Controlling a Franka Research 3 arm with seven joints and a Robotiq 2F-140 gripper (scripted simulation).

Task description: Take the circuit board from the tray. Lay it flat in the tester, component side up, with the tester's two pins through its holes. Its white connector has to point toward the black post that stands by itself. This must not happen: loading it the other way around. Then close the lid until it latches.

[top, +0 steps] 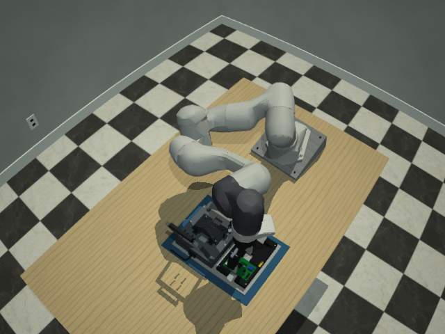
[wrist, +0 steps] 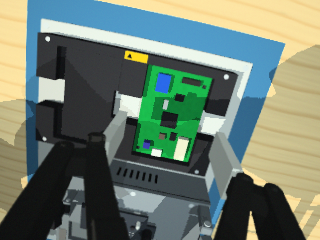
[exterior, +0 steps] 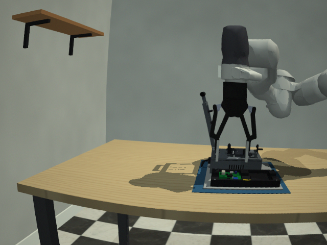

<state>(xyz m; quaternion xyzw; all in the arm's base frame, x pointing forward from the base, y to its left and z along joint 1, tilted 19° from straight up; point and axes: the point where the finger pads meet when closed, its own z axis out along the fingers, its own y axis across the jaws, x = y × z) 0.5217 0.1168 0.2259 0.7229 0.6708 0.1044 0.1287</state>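
The green circuit board (top: 248,270) (exterior: 230,175) (wrist: 170,107) lies flat, component side up, in the black tray (top: 268,247) (exterior: 261,181) (wrist: 80,95). Its white connector (wrist: 181,148) is at the end nearest the tester. The grey tester (top: 210,229) (exterior: 237,163) (wrist: 165,185) stands right behind the tray, with its lid (top: 179,232) (exterior: 207,116) raised nearly upright on the left. My gripper (top: 235,261) (exterior: 231,158) (wrist: 169,134) is open and empty. It points straight down, with one finger on each side of the board, a little above it and not touching it.
Tray and tester sit on a blue mat (top: 278,251) (exterior: 198,188) (wrist: 260,85) on the wooden table (top: 108,233) (exterior: 105,163). The arm's grey base (top: 309,151) is bolted at the table's far side. A wall shelf (exterior: 57,25) hangs far to the left.
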